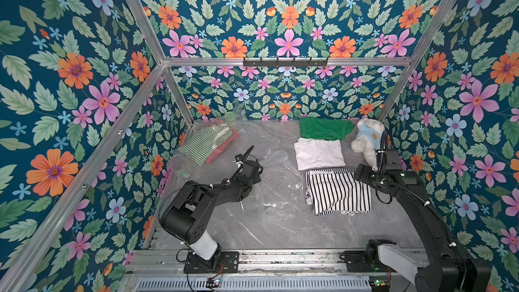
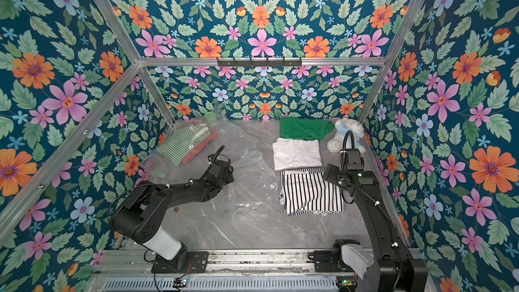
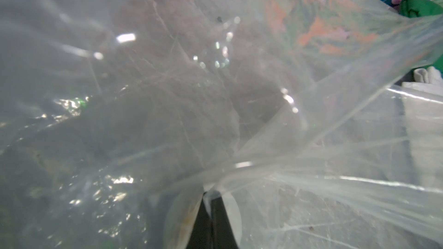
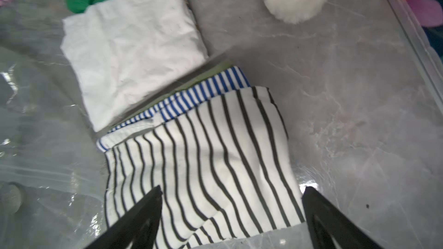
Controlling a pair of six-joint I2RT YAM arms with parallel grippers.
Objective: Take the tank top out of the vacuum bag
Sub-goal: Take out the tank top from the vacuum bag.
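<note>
The tank top (image 1: 337,189) lies folded on the table (image 1: 280,228), outside the vacuum bag (image 1: 269,169) and just beside it at its 3 o'clock, so the taking-out looks done. The right tool (image 4: 232,188) hangs over it, jaws wide apart and gripping nothing. The left tool (image 3: 213,202) is pinched on bag film. Next (my guess): lift the right arm away and free the film. The tank top's stripes run 12 to 6, and its long axis looks 9 to 3.

**Right gripper (image 4: 232,188) spread wide over a black-striped garment (image 4: 215,152)**
The garment lies on a blue-striped garment (image 4: 203,92), beside a folded white garment (image 4: 131,51), near the desk (image 4: 347,80) edge.
</note>
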